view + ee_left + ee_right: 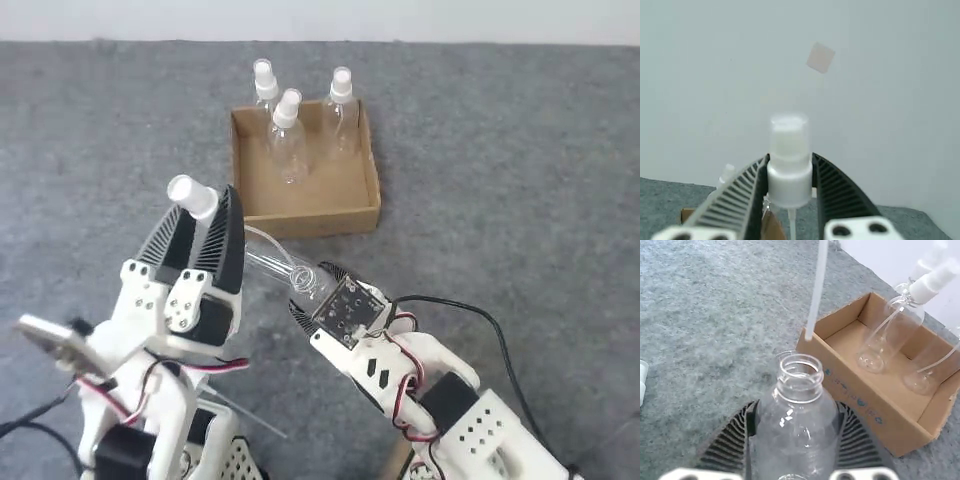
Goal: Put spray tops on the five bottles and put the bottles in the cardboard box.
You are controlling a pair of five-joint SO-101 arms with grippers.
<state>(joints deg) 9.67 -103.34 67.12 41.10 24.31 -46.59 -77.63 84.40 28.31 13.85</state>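
Observation:
My left gripper (206,218) is shut on a white spray top (190,194), held up with its cap (788,145) standing above the fingers (835,185) and its thin dip tube (816,295) hanging down. My right gripper (320,292) is shut on a clear open bottle (290,268) just in front of the cardboard box (310,218). The bottle's open mouth (800,367) sits just below and beside the tube's end. Three capped bottles (288,135) stand in the box.
Grey carpet covers the table around the box. A small white part (642,379) lies on the carpet off to one side of the right gripper. Black and red cables (470,320) trail by the right arm's base.

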